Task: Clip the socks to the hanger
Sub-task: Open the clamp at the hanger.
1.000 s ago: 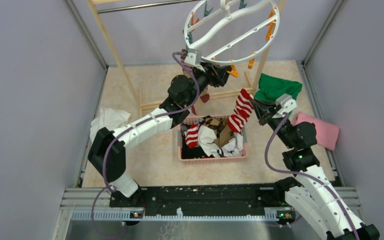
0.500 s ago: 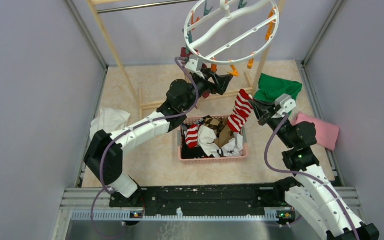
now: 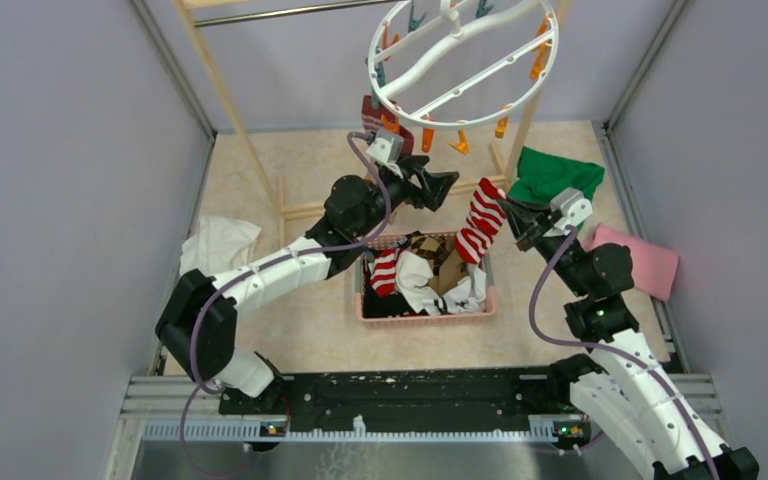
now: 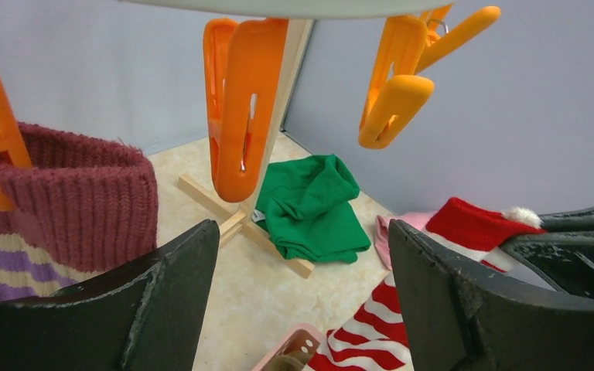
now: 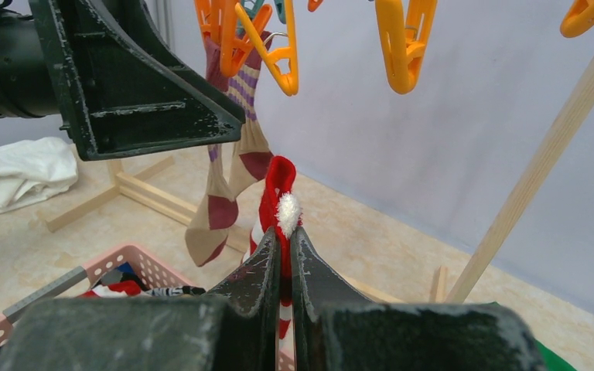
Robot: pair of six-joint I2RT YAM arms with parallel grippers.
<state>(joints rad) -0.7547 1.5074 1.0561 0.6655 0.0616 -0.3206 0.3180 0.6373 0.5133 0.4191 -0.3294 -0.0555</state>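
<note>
Nearest the arm bases, a pink basket point(image 3: 425, 320) on the table point(image 3: 300, 310) holds a heap of socks point(image 3: 410, 275), striped, patterned and white. Just beyond its far right corner is the right gripper point(image 3: 508, 213), jaws clenched on the cuff of a red-and-white striped sock point(image 3: 482, 225). This sock hangs from the jaws, and its lower end reaches the basket. To the left, the left gripper point(image 3: 442, 185) is raised above the basket's far edge. Its jaws are released and stand wide apart with nothing between them. In the left wrist view, two orange pegs point(image 4: 244, 108) hang just above the gap. Beside them, a tan and maroon striped sock point(image 5: 228, 178) is clipped by its maroon cuff to a peg of the hanger point(image 3: 438, 124). The hanger is a white ring with crossbars, hanging at the far side by the wooden rack frame point(image 3: 228, 105). A green cloth point(image 3: 552, 172) and a pink cloth point(image 3: 640, 262) lie on the table at right, and a white cloth point(image 3: 218, 242) lies at left.
</note>
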